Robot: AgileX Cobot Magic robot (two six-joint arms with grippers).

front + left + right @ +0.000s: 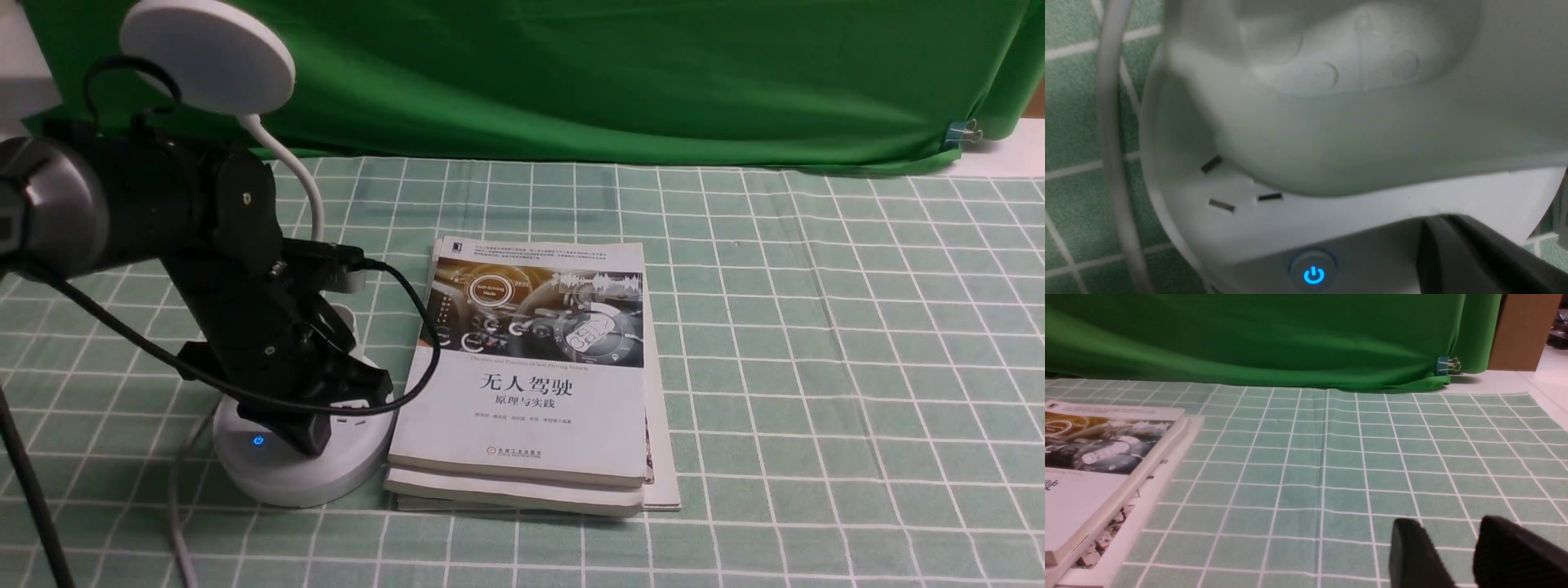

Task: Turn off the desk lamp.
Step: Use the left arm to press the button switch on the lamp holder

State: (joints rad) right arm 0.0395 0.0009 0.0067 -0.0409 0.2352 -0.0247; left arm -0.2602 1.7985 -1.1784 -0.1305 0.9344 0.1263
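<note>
- desk lamp (277,478): white, at the counter's (816,367) left, just beside stacked books (531,392); blue power button (1313,275) glowing.
- left pincer (314,437): tip down on the lamp base beside the button; width cannot be told.
- right pincer (1470,555): narrow gap, holding nothing.

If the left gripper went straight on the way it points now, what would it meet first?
The desk lamp's base: the left gripper points down at its top, just beside the lit blue power button. It may be touching it; depth is unclear.
</note>
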